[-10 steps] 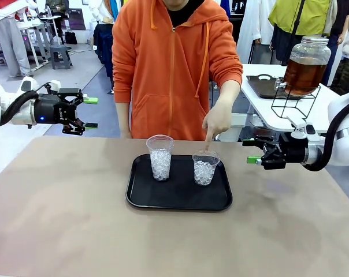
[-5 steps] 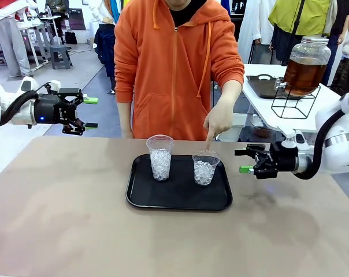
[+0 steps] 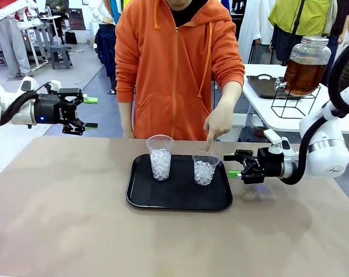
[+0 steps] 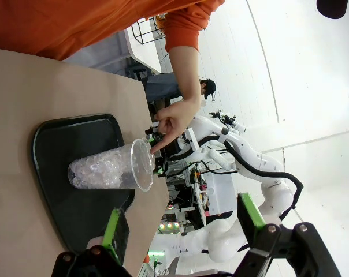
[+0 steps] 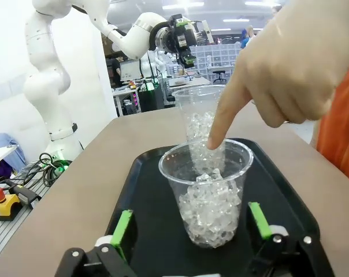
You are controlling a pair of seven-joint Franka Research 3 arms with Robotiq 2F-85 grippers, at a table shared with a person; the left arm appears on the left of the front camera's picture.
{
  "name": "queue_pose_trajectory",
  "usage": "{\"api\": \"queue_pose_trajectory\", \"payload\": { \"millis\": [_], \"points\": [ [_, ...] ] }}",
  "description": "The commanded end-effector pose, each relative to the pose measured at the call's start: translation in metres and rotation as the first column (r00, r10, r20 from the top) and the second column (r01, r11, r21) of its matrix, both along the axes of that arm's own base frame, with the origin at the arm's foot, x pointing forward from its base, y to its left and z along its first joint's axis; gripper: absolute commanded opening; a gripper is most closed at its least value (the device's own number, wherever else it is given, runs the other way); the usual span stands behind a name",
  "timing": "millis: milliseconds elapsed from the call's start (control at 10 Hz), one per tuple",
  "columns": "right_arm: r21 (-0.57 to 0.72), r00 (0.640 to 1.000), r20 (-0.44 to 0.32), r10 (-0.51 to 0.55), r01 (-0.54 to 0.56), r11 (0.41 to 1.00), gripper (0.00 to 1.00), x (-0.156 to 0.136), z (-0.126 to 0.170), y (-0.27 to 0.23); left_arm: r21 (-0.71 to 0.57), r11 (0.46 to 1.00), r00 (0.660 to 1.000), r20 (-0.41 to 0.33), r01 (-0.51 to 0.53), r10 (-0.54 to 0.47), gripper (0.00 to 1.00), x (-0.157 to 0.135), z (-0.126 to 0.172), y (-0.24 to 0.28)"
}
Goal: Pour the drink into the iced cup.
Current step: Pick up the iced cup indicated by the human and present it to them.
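Right wrist view: right gripper (image 5: 190,226) lined up on the pointed-out cup.
Its jaws stand wide and empty, just short of the short clear plastic cup of crushed ice (image 5: 206,199) on the black rectangular tray (image 3: 180,201); the person's hand (image 5: 290,75) points a finger at its rim. Beyond stands a taller clear iced cup (image 3: 160,157); the left gripper (image 3: 89,112) hangs wide, empty. The amber drink (image 3: 303,76) sits far off in a glass jar on a side table. Likely the reach-to-grasp step; next, a gentle close on thin plastic.
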State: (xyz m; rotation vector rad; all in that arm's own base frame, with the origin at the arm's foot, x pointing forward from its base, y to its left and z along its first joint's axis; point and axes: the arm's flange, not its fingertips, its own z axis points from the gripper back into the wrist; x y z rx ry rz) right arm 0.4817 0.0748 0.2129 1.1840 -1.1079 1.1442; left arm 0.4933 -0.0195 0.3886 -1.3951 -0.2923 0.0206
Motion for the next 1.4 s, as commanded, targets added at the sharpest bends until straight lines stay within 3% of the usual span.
{"api": "queue_pose_trajectory", "payload": {
  "millis": [0,500,1300],
  "points": [
    [-0.003,0.999,0.029,-0.044,0.044,0.999,1.0,0.009,-0.008,0.013,-0.008,1.0,1.0,0.015,0.006,-0.005,1.0,0.0,0.001,0.0],
    [-0.022,0.999,0.007,-0.053,0.053,0.998,1.0,0.018,-0.017,0.034,-0.008,1.0,1.0,0.015,0.006,-0.005,1.0,0.0,0.001,0.0],
    [0.009,0.997,-0.065,0.033,-0.032,0.999,1.0,0.023,-0.015,0.061,-0.008,1.0,1.0,0.015,0.006,-0.005,1.0,0.0,0.001,0.0]
  ]
}}
